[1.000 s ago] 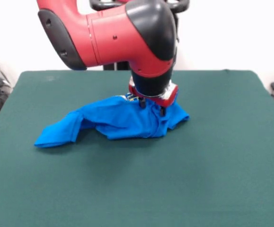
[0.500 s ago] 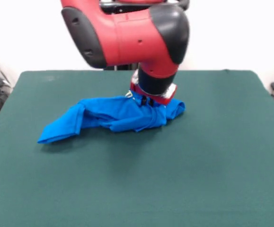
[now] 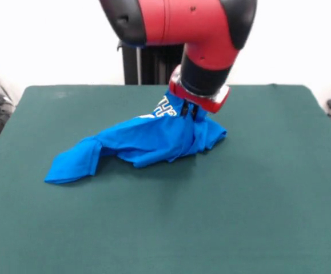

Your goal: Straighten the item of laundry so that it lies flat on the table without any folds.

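Where pinched — T-shirt (image 3: 148, 140) beneath fingers (image 3: 184, 110)

Red and black arm (image 3: 194, 23) reaching down from above, wrist tilted, gripper (image 3: 187, 110) with jaws pinched together on blue shirt (image 3: 148, 142)

shirt (image 3: 148, 142): bright blue, plain over most of its cloth | lettering (image 3: 166, 107) just left of the gripper (image 3: 188, 111): white block letters, apparently with dark outlines | table (image 3: 256, 200): dark green all over, no pattern | arm (image 3: 194, 23) above gripper: red with black sections | gripper: black under a red collar
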Available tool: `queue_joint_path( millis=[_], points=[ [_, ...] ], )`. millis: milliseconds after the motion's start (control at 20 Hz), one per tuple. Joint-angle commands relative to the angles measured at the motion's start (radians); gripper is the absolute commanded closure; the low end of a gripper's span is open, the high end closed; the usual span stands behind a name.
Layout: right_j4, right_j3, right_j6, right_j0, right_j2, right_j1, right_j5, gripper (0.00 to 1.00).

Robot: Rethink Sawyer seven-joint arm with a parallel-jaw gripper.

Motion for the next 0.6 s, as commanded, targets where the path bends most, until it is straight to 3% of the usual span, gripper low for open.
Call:
queue_joint_path(
  millis=[50,300,600],
  points=[
    [0.084,0.017,0.097,0.03,-0.022,-0.038,0.037,1.0],
    [0.099,-0.043,0.072,0.042,-0.045,-0.068,0.081,1.0],
    [0.017,-0.202,0.129,0.093,-0.113,0.028,0.02,1.0]
  ],
)
